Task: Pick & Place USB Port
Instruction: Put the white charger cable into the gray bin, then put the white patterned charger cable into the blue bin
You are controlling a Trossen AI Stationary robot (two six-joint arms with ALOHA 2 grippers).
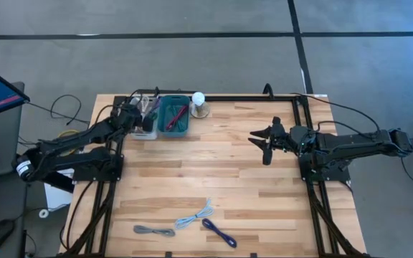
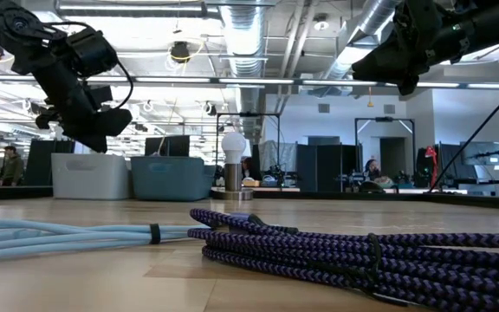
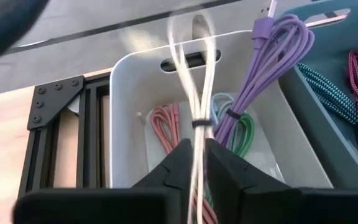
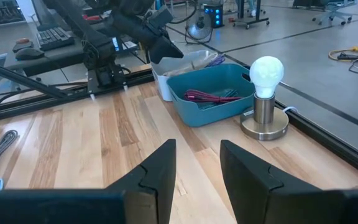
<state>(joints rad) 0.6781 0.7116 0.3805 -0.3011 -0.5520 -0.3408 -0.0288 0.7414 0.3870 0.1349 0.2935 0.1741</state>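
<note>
Worktop [image 1: 264,179] carries two bins at its far left edge. Left hand [image 3: 193,163] sits over the white bin [image 3: 129,74], clenched on a white USB cable [image 3: 194,93], apparently putting it in; pink, purple and green cables stay inside. Teal bin [image 1: 174,115] holds magenta cables. Right hand [image 4: 197,165] waits mid-worktop, released and empty.

Grey concrete floor [image 1: 192,57]; exposed ceiling ducts [image 2: 258,35], office desks behind.
</note>
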